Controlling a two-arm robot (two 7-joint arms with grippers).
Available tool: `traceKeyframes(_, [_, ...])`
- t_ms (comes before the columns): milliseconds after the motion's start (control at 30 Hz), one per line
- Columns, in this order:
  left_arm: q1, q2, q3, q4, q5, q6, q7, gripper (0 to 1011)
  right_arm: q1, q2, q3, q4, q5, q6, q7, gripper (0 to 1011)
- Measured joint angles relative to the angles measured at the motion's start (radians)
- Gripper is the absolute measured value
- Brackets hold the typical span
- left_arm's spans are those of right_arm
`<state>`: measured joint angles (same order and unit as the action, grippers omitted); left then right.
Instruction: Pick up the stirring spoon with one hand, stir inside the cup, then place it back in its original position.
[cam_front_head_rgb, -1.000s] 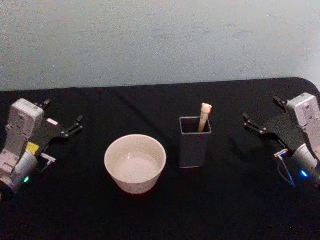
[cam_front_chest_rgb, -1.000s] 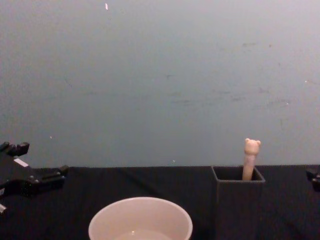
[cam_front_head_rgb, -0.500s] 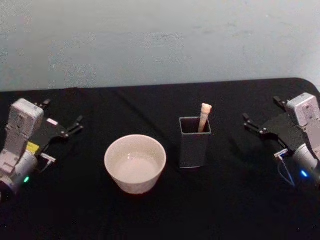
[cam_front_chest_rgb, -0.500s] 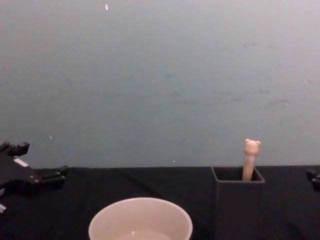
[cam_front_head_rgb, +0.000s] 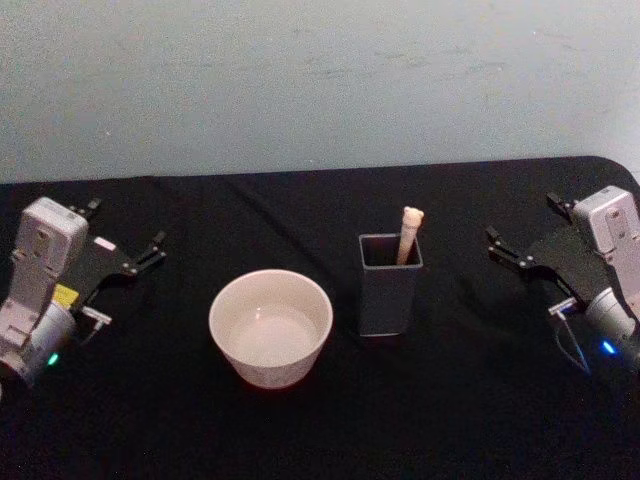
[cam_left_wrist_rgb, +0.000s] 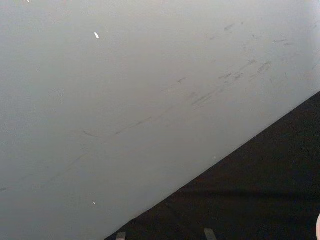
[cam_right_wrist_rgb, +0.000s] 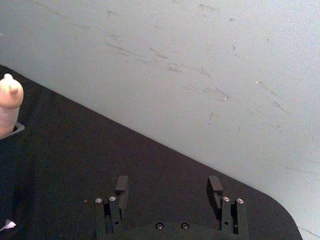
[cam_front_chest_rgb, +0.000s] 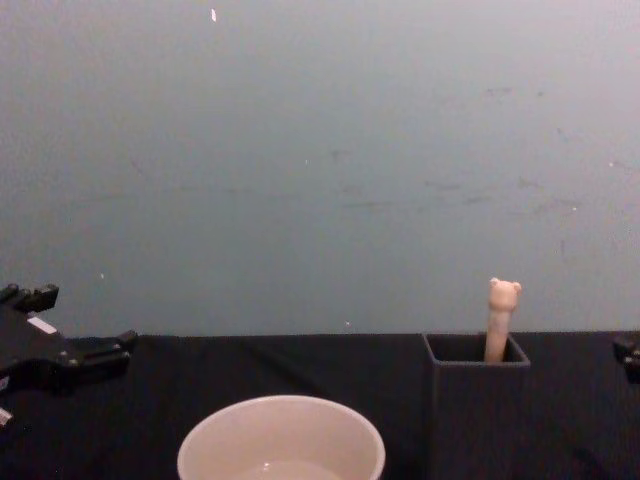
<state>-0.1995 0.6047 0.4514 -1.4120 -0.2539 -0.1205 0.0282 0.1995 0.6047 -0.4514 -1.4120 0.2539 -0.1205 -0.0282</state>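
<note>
Peach handle, tiny bear head on top: the stirring spoon (cam_front_head_rgb: 408, 230) stands in the dark square holder (cam_front_head_rgb: 389, 290), tucked toward its far right corner, bowl hidden inside. To the holder's left, near but not touching, sits the cream cup (cam_front_head_rgb: 270, 325) on the black tablecloth (cam_front_head_rgb: 450, 400). Out at the table's right edge rests the right gripper (cam_front_head_rgb: 522, 222), jaws apart. The left gripper (cam_front_head_rgb: 125, 225) lies at the left edge, jaws apart too. Nothing is grasped, so I judge this the reach. My call: come in above the holder, pinch the handle just under the bear head, clear of the rim, then lift straight up so the spoon doesn't drag the thin walls and tip the box.
</note>
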Motion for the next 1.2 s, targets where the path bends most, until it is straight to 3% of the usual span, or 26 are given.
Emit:
traceKeyframes(467, [0.0,0.0,0.0,0.0,0.0,0.0,0.0,1001,-0.001,-0.001,0.002,-0.001,0.0,0.0,0.003,1000])
traceKeyframes(700, [0.0,0.0,0.0,0.0,0.0,0.0,0.0,1001,-0.017,-0.003,0.025,-0.027,0.023,-0.012,0.058,1002])
traceKeyframes(933, [0.0,0.0,0.0,0.0,0.0,0.0,0.0,1001,-0.035,0.002,0.059,-0.067,0.143,-0.026,0.204,1000])
traceKeyframes(1000, [0.0,0.0,0.0,0.0,0.0,0.0,0.0,1001,-0.038,0.007,0.069,-0.08,0.206,-0.028,0.287,1000])
traceKeyframes(1200, [0.0,0.0,0.0,0.0,0.0,0.0,0.0,1002,-0.036,0.01,0.078,-0.086,0.303,-0.02,0.435,1002])
